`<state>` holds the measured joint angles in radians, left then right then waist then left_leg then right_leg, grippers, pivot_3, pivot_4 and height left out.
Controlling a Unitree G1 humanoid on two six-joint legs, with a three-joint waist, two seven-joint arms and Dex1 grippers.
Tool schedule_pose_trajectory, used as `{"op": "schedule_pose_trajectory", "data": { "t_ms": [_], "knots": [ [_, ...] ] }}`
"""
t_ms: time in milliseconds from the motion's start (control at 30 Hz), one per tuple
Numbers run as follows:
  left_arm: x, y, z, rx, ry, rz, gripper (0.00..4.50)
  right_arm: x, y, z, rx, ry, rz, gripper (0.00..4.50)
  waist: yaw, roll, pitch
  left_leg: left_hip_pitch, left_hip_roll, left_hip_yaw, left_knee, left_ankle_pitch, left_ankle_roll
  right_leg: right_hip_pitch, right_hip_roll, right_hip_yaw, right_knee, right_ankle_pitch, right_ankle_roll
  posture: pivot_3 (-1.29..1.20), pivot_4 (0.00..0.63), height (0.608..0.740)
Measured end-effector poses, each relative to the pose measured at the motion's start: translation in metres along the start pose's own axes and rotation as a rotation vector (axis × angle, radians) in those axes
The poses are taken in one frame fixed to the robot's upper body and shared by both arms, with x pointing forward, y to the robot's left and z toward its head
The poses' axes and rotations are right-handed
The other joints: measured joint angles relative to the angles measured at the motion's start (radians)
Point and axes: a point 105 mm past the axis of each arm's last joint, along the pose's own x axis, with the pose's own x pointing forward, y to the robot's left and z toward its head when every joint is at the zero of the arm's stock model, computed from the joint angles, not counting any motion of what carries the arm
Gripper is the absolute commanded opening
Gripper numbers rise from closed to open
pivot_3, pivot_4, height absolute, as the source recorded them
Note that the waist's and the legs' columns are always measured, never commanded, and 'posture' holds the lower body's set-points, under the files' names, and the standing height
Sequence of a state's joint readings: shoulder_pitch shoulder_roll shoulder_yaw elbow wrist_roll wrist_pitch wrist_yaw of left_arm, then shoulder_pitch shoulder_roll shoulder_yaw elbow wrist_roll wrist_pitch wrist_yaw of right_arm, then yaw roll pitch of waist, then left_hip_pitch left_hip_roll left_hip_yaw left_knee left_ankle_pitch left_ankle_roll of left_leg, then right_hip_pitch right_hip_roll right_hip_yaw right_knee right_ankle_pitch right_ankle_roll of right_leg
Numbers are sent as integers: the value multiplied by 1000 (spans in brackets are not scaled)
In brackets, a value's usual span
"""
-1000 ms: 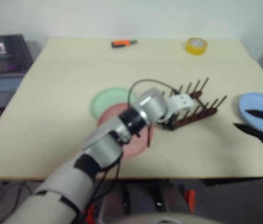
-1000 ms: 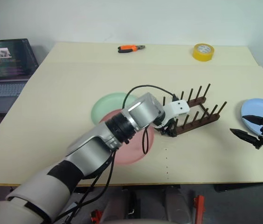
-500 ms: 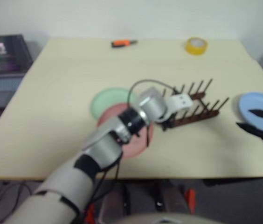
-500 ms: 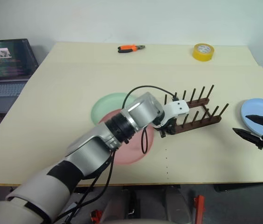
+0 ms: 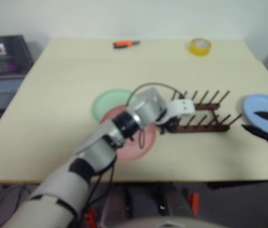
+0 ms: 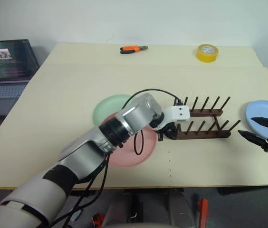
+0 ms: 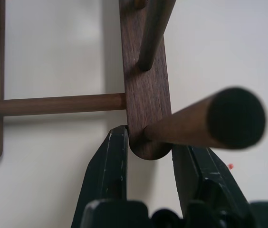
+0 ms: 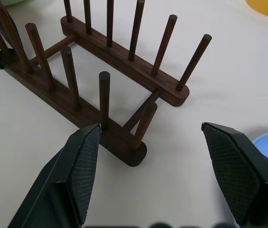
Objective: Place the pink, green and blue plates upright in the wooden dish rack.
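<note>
While the pale mint green round plate (image 6: pixel 109 107) and the salmon pink round plate (image 6: pixel 133 146) overlapping it lie flat on the cream bench (image 6: pixel 53 95), the left gripper (image 6: pixel 168 133), jaws pinching one rail end of the dark brown wooden dish rack (image 6: pixel 203 124), seemingly squares it for loading. The arm hides part of the pink plate. The right gripper (image 6: pixel 260 131) hovers, jaws spread, at the light blue round plate (image 6: pixel 261 112), cut off by the frame.

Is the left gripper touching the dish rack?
Touching. In the left wrist view, the left gripper has its two black fingers pressed against both sides of the rounded rail end of the wooden dish rack.
</note>
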<state>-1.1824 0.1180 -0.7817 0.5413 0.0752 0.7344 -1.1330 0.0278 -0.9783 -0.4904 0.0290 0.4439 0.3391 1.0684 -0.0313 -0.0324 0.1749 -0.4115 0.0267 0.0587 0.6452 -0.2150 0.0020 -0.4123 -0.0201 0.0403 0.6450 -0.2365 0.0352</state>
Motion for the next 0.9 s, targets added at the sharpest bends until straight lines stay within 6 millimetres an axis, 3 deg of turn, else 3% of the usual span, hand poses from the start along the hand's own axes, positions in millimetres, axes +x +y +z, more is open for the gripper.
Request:
{"op": "schedule_pose_trajectory", "data": {
  "t_ms": [900],
  "knots": [
    [3,31,-3,-13,-5,57,1007,-1,-2,0,1,5,7,3708,1,0,0,-5,-1,0,0,0,0,-5,1,0,0,1,2,0,150,740]
  ]
}}
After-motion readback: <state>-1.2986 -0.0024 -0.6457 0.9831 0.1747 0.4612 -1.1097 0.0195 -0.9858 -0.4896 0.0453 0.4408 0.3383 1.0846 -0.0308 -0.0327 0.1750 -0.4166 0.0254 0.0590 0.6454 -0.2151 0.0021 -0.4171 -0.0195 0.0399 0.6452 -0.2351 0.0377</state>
